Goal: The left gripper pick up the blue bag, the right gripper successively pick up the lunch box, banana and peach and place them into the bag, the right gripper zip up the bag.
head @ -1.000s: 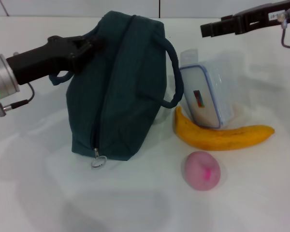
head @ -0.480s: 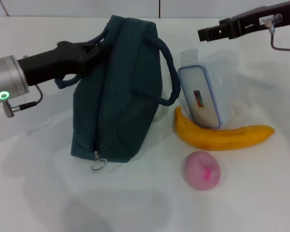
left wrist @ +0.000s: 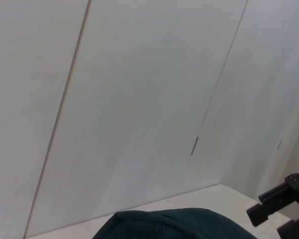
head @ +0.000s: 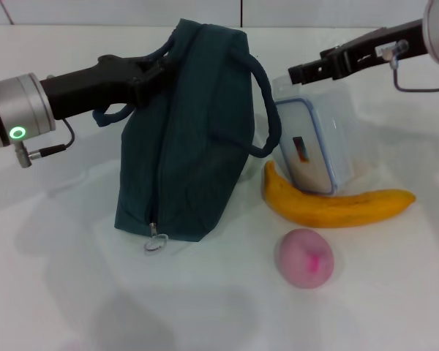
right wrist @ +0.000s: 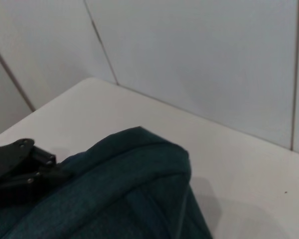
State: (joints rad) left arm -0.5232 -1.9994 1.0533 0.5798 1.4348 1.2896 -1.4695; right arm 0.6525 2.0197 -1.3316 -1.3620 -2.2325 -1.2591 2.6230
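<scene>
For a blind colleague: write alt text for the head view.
The left gripper grips the upright dark blue fabric bag; beside it stand a clear plastic lunch box, yellow banana and pink peach.

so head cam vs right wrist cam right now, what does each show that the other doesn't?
Head view only: the lunch box, banana and peach on the table, the right gripper above the lunch box, and the bag's zipper pull.

Right wrist view only: nothing of the task's own, just a closer look at the wall panels behind the table.

Both: the blue bag and the left gripper at its top.
</scene>
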